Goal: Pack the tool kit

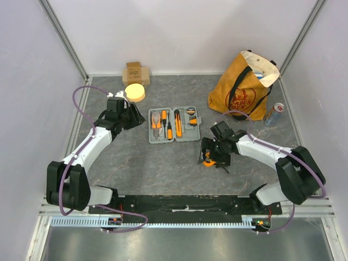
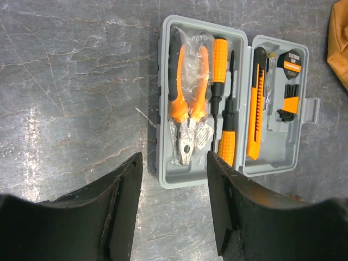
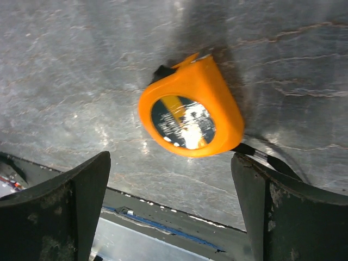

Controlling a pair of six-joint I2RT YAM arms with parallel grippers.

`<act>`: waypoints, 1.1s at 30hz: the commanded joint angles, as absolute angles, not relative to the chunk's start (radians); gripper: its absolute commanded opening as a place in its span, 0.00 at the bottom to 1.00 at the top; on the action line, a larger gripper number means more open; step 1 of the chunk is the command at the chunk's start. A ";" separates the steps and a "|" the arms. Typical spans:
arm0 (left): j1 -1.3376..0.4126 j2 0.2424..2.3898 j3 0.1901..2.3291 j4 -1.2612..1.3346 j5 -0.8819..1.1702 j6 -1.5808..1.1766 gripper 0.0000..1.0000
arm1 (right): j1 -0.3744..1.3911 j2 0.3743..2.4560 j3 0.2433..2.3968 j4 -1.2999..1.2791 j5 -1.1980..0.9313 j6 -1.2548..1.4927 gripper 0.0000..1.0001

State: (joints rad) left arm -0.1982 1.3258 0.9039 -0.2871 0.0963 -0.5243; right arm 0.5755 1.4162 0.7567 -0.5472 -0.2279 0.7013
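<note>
Worktop (image 1: 136,163): orange-brown tote bag (image 1: 239,89) at far right. Tool kit case (image 1: 174,124) lies open at centre, pliers (image 2: 187,109), screwdrivers (image 2: 220,70) and knife (image 2: 255,114) seated. Left end effector (image 2: 174,163) spread open, empty, near case's left edge. Right end effector (image 3: 171,159) wide open, straddling loose orange tape measure (image 3: 190,114), holding nothing.

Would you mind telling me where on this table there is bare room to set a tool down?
The widest bare patch lies between the tool case and the black base rail. A smaller one sits behind the case, between the cardboard box and the tote bag. It is crowded around the tape measure, right end effector and can.
</note>
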 commanded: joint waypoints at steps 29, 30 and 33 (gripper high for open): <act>-0.196 1.302 0.919 -0.275 0.031 -0.514 0.57 | 0.690 1.778 1.038 -0.514 0.086 0.345 0.63; -0.198 1.301 0.919 -0.276 0.031 -0.514 0.57 | 0.692 1.779 1.043 -0.512 0.080 0.316 0.62; -0.198 1.301 0.919 -0.276 0.031 -0.514 0.57 | 0.692 1.775 1.057 -0.518 0.072 0.259 0.66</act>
